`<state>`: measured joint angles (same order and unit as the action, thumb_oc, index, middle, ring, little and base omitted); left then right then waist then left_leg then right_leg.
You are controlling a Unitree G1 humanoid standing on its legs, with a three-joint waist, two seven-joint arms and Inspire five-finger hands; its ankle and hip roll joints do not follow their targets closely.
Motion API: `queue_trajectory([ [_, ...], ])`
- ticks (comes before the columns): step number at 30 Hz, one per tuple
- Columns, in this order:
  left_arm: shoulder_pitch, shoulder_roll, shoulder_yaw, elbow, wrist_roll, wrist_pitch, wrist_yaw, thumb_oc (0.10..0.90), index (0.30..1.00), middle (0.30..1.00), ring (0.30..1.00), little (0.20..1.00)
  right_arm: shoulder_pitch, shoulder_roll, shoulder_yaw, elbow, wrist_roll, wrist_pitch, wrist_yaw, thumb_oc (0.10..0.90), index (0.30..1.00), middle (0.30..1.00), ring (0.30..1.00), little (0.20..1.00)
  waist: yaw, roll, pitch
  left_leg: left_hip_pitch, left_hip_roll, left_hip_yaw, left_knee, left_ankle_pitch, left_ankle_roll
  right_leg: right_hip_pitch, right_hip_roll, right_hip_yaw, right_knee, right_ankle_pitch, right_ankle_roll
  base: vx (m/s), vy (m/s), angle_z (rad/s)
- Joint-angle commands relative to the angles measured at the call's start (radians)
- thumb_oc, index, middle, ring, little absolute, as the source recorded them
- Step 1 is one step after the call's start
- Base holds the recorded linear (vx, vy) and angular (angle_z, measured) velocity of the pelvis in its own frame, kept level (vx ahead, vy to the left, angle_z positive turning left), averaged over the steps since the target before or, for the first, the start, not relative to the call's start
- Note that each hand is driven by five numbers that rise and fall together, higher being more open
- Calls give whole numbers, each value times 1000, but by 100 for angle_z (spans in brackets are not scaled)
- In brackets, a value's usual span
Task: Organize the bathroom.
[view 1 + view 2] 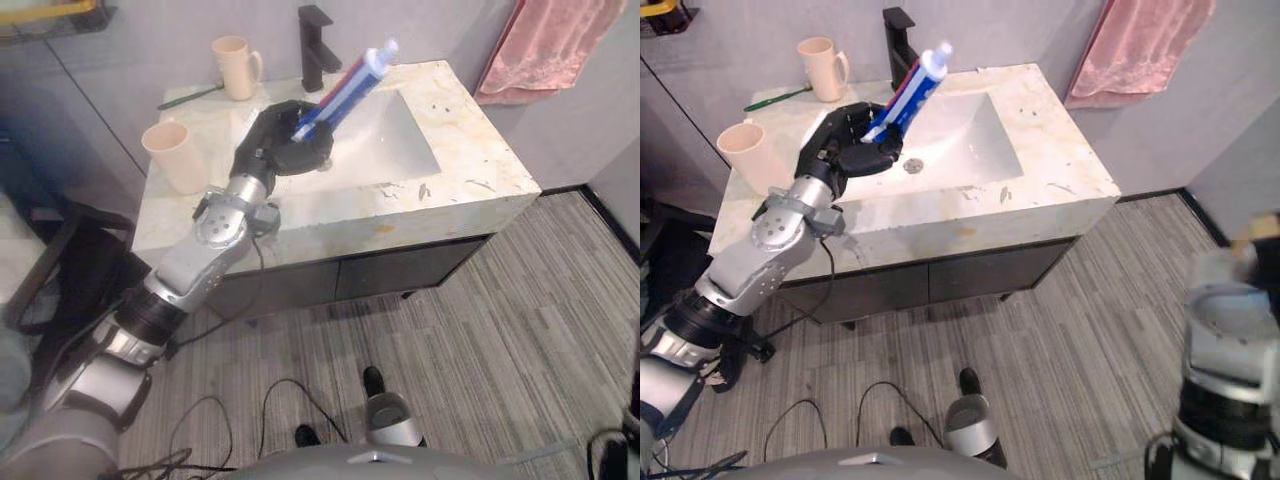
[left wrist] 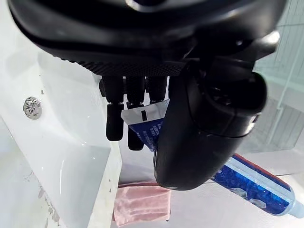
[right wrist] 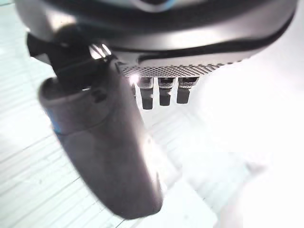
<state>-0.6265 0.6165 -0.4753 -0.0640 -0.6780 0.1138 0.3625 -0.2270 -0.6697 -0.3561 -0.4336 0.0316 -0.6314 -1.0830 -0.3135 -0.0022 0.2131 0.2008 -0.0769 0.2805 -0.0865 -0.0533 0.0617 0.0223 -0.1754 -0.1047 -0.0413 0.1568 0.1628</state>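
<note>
2 cups stand on the counter [image 1: 480, 180]: the near cup [image 1: 175, 155] at the left edge and the far cup [image 1: 234, 66] by the back wall, beside the black faucet [image 1: 318, 45]. A green toothbrush [image 1: 190, 97] lies flat on the counter, just left of the far cup.

The left hand [image 1: 285, 135] holds the toothpaste tube [image 1: 350, 88] over the left side of the sink basin [image 1: 395, 135]. In the left wrist view the fingers [image 2: 124, 111] and thumb curl round the crimped tail end of the tube, so the body and white cap project freely past the hand. The tube is tilted, cap end raised toward the faucet and clear of the counter. Judgement: a grip at the tail leaves the cap end free to be lowered first into a cup, and the raised tilt keeps the tube clear of the basin rim during transport.

The right hand [image 3: 164, 92] shows in its own wrist view with fingers straight and relaxed, holding nothing; it is moving fast.

A pink towel [image 1: 550, 45] hangs on the wall at the right, apart from the counter.

Judgement: the step in hand is carrying the tube to 1 of the 2 cups. Which cup is intended cannot be told. A light cup could tip if the tube strikes its rim.
</note>
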Motion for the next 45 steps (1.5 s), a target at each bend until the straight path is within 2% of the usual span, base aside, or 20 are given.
queue_trajectory([
  [1,-163,-77,65,-10,-15,-185,19,400,300,300,300,300,-87,-76,181,101,239,115,458,800,900,900,900,900,65,35,-97,25,-2,-92,-1,-57,-8,-130,69,7,98,-18,20,8,15,16],
  [2,-167,-80,60,-11,-18,-183,20,400,300,300,300,300,-101,-82,202,102,246,136,475,800,900,900,900,900,67,34,-100,22,-2,-96,-1,-55,-8,-130,72,15,95,-22,18,13,4,32],
  [3,-187,-92,40,-22,-36,-165,37,400,300,300,300,300,-168,-93,293,105,390,245,645,800,900,900,900,900,82,29,-108,14,-2,-112,-1,-51,-8,-125,74,28,89,-30,12,44,-3,34],
  [4,-190,-97,37,-23,-44,-165,41,400,300,300,300,300,-185,-94,319,114,423,271,695,800,900,900,900,900,87,26,-110,13,-1,-116,-1,-50,-8,-124,74,31,90,-28,11,93,-13,39],
  [5,-201,-103,39,-32,-59,-150,48,400,300,300,300,300,-226,-104,379,133,476,327,771,800,900,900,900,900,98,18,-116,11,0,-126,-1,-46,-9,-116,77,42,83,-36,9,74,-15,30],
  [6,-201,-103,42,-33,-60,-149,49,400,300,300,300,300,-234,-106,385,138,480,326,780,800,900,900,900,900,96,18,-116,11,0,-127,-1,-46,-9,-114,77,42,82,-37,9,93,-21,46],
  [7,-214,-110,44,-33,-82,-145,52,400,300,300,300,300,-265,-104,426,157,567,353,880,800,900,900,900,900,105,11,-120,9,0,-132,-1,-45,-11,-110,76,45,78,-33,9,58,-15,42],
  [8,-218,-111,46,-29,-90,-149,51,400,300,300,300,300,-272,-101,437,163,577,367,899,800,900,900,900,900,107,9,-121,9,-1,-134,-1,-44,-11,-109,76,46,77,-33,10,89,-24,50],
  [10,-242,-131,56,2,-115,-163,47,400,300,300,300,300,-324,-96,499,214,633,386,1013,800,900,900,900,900,121,-5,-121,10,0,-136,-1,-42,-17,-99,69,34,74,-31,12,61,-21,39],
  [12,-262,-141,62,34,-132,-172,36,400,300,300,300,300,-362,-77,541,246,726,427,1071,800,900,900,900,900,132,-15,-122,12,1,-136,-1,-41,-22,-96,62,21,71,-26,15,40,-27,33],
  [14,-269,-145,64,60,-131,-180,22,400,300,300,300,300,-381,-61,557,275,761,447,1104,800,900,900,900,900,137,-20,-122,13,1,-138,-1,-40,-23,-92,59,13,67,-25,15,39,-23,22],
  [18,-269,-155,74,90,-116,-169,-9,400,300,300,300,300,-387,-24,572,298,747,458,1108,800,900,900,900,900,151,-31,-125,11,4,-137,-1,-37,-27,-89,53,-3,59,-20,19,39,-23,13],
  [26,-257,-172,86,175,-103,-188,-67,400,300,300,300,300,-388,37,552,301,880,441,1158,800,900,900,900,900,152,-33,-127,16,6,-125,-1,-34,-30,-82,53,-11,64,-26,21,13,-18,4],
  [29,-249,-183,86,203,-93,-203,-85,400,300,300,300,300,-391,70,550,310,895,438,1152,800,900,900,900,900,152,-31,-130,19,7,-119,-1,-35,-29,-79,55,-9,62,-30,20,0,0,0],
  [45,-271,-192,53,216,-62,-168,-84,400,300,300,300,300,-459,169,593,452,894,419,1045,800,900,900,900,900,170,-15,-134,30,10,-118,-1,-41,-26,-70,59,-26,70,-44,18,3,-4,0],
])
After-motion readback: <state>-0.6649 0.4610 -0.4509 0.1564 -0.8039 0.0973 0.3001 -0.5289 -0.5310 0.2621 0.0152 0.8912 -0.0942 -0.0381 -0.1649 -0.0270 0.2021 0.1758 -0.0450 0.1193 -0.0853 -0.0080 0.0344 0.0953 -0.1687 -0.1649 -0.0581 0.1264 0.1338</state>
